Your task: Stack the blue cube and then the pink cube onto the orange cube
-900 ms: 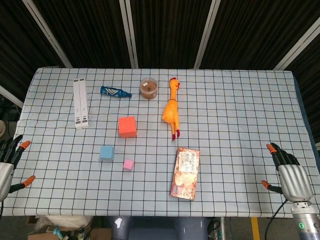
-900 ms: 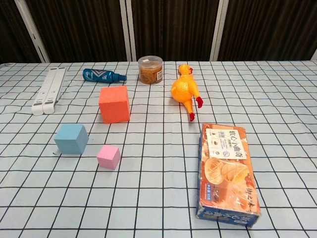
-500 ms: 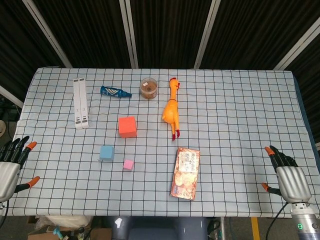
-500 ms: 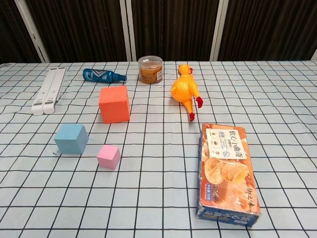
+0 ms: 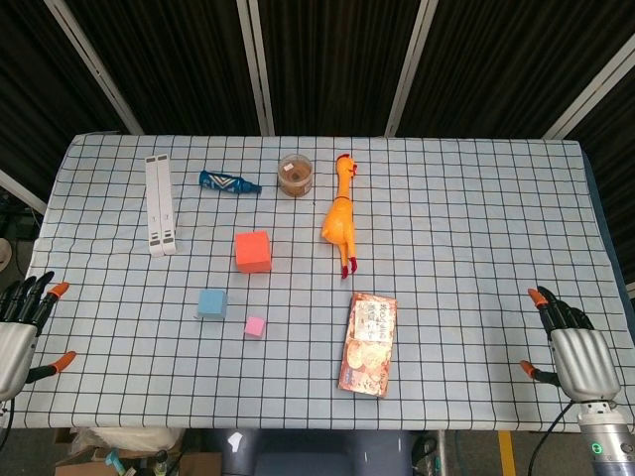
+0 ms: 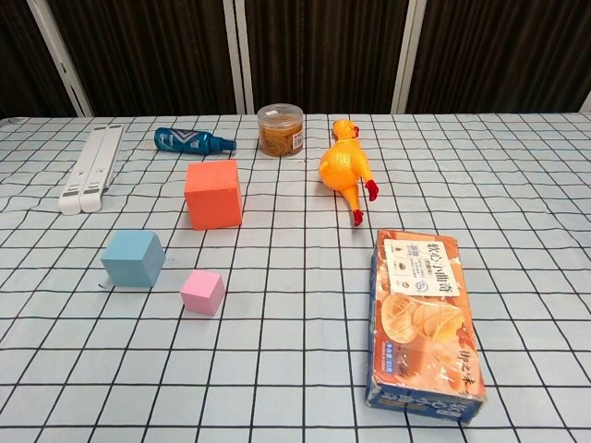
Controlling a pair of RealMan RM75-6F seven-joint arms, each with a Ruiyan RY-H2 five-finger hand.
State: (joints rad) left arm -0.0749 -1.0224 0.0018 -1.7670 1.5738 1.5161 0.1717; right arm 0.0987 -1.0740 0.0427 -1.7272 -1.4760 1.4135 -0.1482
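checkered table [image 5: 466,218] edges flank left hand [image 5: 18,332] and right hand [image 5: 575,352], both spread, holding nothing.

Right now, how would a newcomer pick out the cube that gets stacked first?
Find the orange cube, the biggest block on the checked cloth. Just nearer the robot, to its left, sits the blue cube: mid-sized, light blue, larger than the pink cube beside it.

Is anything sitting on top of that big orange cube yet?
No. The orange cube has a bare top. The blue cube and pink cube sit apart on the table. What lies beneath it is the checked cloth.
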